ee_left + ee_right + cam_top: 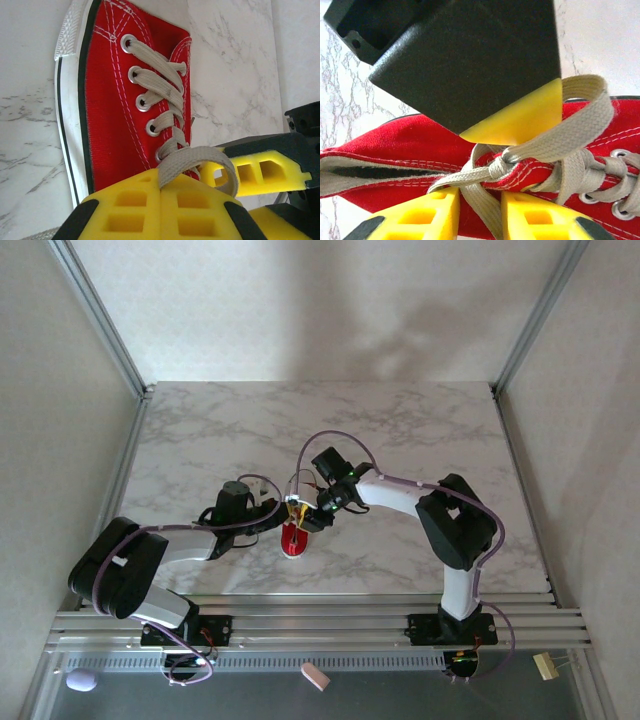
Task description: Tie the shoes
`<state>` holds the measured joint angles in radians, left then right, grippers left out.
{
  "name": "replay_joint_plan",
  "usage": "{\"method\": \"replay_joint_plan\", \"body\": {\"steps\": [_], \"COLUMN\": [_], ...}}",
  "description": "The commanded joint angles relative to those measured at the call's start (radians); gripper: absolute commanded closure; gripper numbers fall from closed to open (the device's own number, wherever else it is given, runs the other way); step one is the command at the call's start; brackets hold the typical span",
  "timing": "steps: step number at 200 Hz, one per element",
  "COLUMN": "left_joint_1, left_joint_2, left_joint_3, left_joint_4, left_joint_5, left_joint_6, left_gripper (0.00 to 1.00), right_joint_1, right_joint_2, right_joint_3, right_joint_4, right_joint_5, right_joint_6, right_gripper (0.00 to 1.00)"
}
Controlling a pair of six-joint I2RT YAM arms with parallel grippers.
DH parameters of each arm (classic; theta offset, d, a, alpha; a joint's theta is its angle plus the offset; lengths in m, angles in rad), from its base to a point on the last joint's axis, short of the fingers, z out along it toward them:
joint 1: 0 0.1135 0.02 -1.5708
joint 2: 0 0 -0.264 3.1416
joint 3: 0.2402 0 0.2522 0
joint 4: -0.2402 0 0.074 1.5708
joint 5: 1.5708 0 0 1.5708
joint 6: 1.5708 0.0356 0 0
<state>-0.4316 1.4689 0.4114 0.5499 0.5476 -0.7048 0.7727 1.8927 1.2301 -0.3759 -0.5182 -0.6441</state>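
**Operator:** Where was the sneaker, and how did it lie?

**Technician:** The red sneaker (293, 540) rested on the marble table (430, 440), close to the near edge and roughly centred across the table's width. Its long axis ran near-to-far. The heel end (70, 27) pointed toward the mounting rail (320, 615), and the toe cap pointed to the far side, where both grippers met.

**Operator:** State of the jaws?

**Technician:** Left gripper (160, 187): pads pressed together, pinching a lace loop (200, 157) over the ankle end of the shoe. Right gripper (480, 200): fingers drawn to a narrow gap, which a lace strand (482, 212) filled. That strand was not yet gripped. A first knot (499, 167) lay on top of the shoe and touched neither gripper.

**Operator:** Which relation governed the next move?

**Technician:** The knot sat between the two grippers, with the loop running to the left pads and the strand to the right pads. Both grippers were equally near it and almost touching each other. By judgement, any tightening pull should run across the long axis, each arm drawing toward its own side, so that the shoe is not dragged.

**Operator:** Clearance?

**Technician:** Bare marble lay open to the left, to the right and on the far side. The near edge was close behind the heel. The frame posts (100, 320) stood well apart from the work.
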Motion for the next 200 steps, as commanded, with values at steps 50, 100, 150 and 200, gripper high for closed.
{"method": "replay_joint_plan", "body": {"steps": [50,100,150,200], "left_joint_1": [-0.015,-0.014,-0.006,0.01], "left_joint_2": [-0.028,-0.057,-0.084,-0.107], "left_joint_3": [0.007,0.005,-0.007,-0.028], "left_joint_4": [0.011,-0.007,-0.003,-0.001], "left_joint_5": [-0.03,-0.052,-0.066,-0.077], "left_joint_6": [-0.007,0.0,-0.006,-0.005], "left_gripper": [1.0,1.0,1.0,1.0], "right_joint_1": [-0.013,-0.022,-0.051,-0.067], "right_joint_2": [-0.039,-0.149,-0.2,-0.25], "right_joint_3": [-0.005,-0.1,-0.203,-0.331], "right_joint_4": [0.027,0.13,0.29,0.55], "right_joint_5": [-0.009,-0.055,-0.106,-0.086], "right_joint_6": [0.015,0.087,0.211,0.462], "right_gripper": [0.95,1.0,1.0,1.0]}}
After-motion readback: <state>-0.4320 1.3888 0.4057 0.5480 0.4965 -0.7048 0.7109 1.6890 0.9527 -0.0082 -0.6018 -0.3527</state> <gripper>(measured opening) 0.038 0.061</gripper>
